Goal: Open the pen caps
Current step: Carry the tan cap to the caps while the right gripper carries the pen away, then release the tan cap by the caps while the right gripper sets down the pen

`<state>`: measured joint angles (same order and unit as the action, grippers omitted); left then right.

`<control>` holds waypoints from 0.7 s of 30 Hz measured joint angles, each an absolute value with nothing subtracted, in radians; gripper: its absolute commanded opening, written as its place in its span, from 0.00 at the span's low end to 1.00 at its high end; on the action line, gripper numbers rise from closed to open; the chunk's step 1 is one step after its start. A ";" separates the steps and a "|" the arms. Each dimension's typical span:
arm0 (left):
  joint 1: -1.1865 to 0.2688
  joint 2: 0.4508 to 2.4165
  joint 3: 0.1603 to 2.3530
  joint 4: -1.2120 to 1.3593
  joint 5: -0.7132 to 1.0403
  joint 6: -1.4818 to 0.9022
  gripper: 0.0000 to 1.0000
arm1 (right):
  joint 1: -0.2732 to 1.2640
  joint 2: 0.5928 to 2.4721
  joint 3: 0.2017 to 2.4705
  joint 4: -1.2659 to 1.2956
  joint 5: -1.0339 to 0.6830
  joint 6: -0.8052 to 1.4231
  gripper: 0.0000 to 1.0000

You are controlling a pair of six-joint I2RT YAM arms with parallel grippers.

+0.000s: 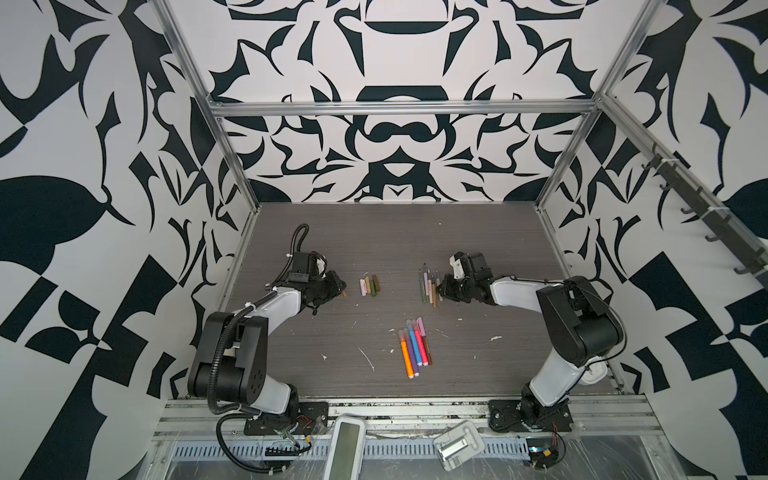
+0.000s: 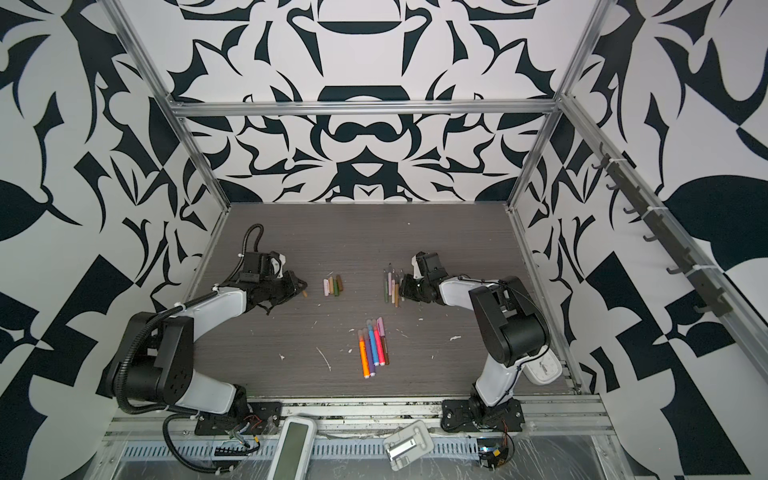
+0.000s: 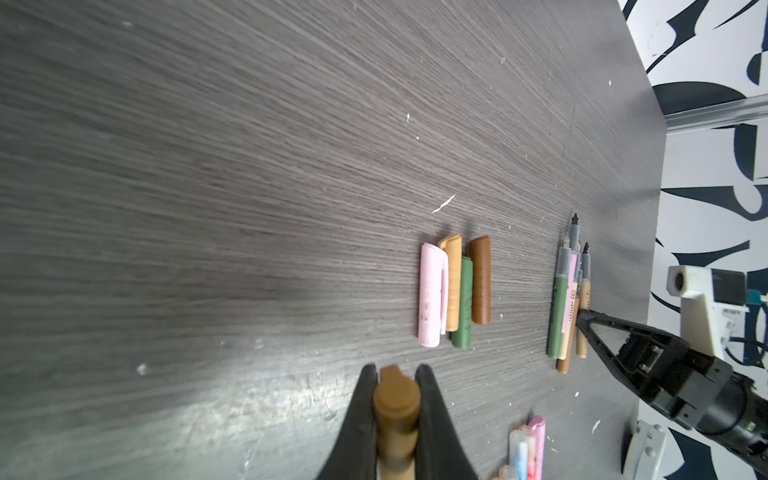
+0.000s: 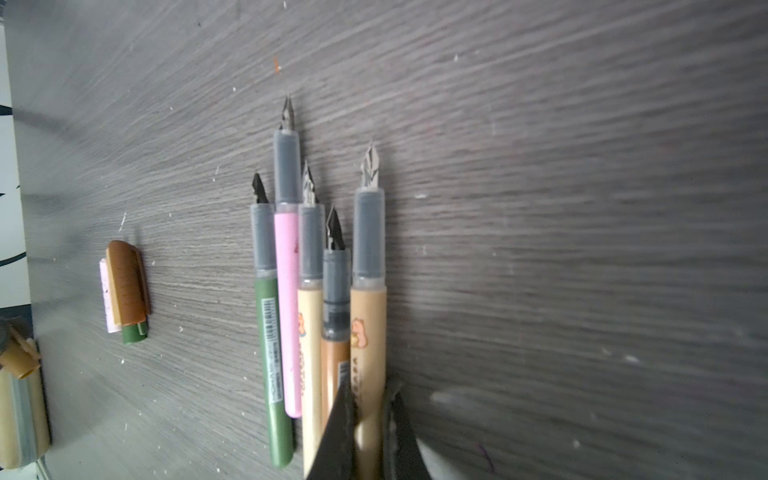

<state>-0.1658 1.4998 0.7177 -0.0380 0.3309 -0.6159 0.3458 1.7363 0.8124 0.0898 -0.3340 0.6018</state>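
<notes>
My left gripper is shut on a tan-brown pen cap, just above the table and left of a row of several loose pen caps, pink, tan, green and brown. My right gripper is shut on the tan barrel of an uncapped pen at the right edge of a bundle of several uncapped pens with bare nibs. Several capped pens in orange, purple, blue, pink and lilac lie side by side nearer the front. In both top views the grippers face each other.
White scraps dot the dark wood-grain table. Aluminium frame rails border it left, right and back. A white handheld device and a grey bracket lie beyond the front edge.
</notes>
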 measured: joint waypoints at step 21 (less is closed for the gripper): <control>-0.166 1.530 0.723 -0.034 0.337 -0.622 0.00 | 0.315 1.735 0.796 0.178 -0.398 0.636 0.64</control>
